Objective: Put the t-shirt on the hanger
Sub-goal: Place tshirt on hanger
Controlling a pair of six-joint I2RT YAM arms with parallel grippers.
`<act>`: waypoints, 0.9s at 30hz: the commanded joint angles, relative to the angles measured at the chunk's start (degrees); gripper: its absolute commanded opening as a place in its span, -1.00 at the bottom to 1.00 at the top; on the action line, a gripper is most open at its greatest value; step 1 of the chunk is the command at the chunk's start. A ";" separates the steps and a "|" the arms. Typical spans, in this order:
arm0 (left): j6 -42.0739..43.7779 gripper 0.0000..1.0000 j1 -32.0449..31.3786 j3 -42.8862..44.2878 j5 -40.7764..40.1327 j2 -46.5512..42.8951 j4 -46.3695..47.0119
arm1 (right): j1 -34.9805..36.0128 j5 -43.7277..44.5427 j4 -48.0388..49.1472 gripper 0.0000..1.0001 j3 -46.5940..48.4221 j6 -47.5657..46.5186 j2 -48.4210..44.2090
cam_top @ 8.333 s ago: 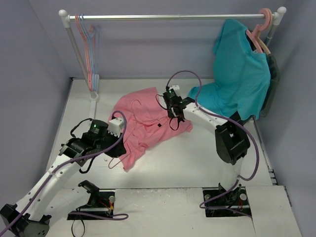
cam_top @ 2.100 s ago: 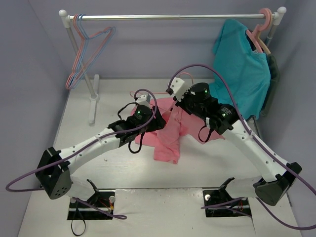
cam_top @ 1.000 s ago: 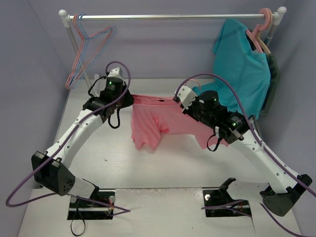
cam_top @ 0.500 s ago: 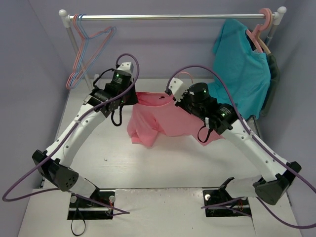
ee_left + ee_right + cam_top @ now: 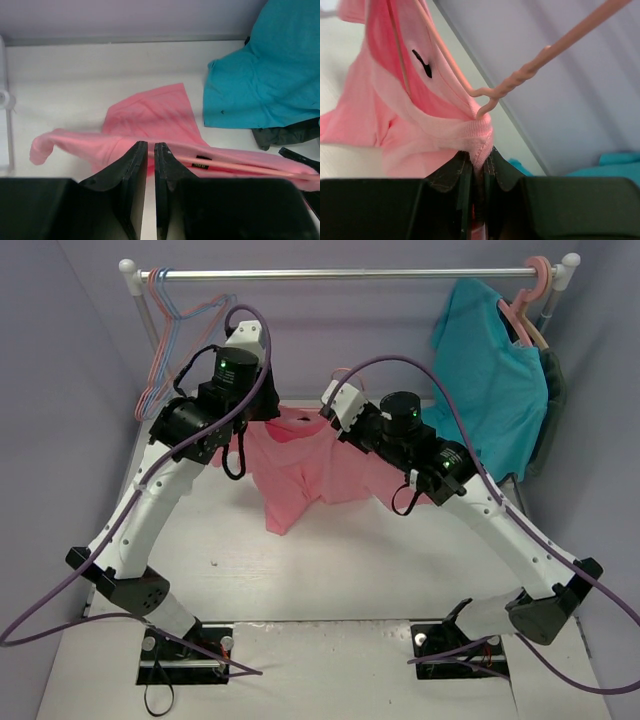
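Observation:
The pink t-shirt point(image 5: 300, 465) hangs in the air, stretched between my two grippers above the table. My left gripper point(image 5: 268, 412) is raised and holds its left end; in the left wrist view the gripper point(image 5: 150, 146) has its jaws nearly closed at the shirt's edge point(image 5: 150, 117), and the thin pink hanger's wire point(image 5: 240, 166) runs off to the right inside the cloth. My right gripper point(image 5: 337, 430) is shut on the shirt's collar point(image 5: 480, 135). The hanger's twisted neck and hook point(image 5: 530, 70) stick out of the collar just above my right gripper point(image 5: 479, 155).
A clothes rail point(image 5: 350, 274) spans the back. Thin blue and pink hangers point(image 5: 170, 340) hang at its left end. A teal t-shirt point(image 5: 490, 380) on a thick pink hanger hangs at the right over a dark garment, and shows in the left wrist view point(image 5: 265, 75).
Both arms have lifted the pink t-shirt off the table and carried it up and back toward the rail. The right gripper has risen the most.

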 commanded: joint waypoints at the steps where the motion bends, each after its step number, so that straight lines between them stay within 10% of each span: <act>1: 4.11 -0.74 -0.15 3.31 -0.43 -0.04 -2.20 | -1.39 -7.70 8.97 -1.00 -0.11 0.42 -5.08; 14: 20.18 -0.33 1.51 -9.71 3.00 -11.72 1.49 | -3.86 -8.67 16.18 -1.00 -21.56 5.87 -14.75; 20: 31.53 -0.08 5.55 -11.90 17.23 -12.61 -1.40 | -4.82 -11.31 14.08 -1.00 -21.39 5.79 -15.55; 27: 20.30 -0.07 6.97 -14.08 23.75 -10.32 -3.27 | -4.91 -9.73 13.37 -1.00 -20.25 5.61 -14.85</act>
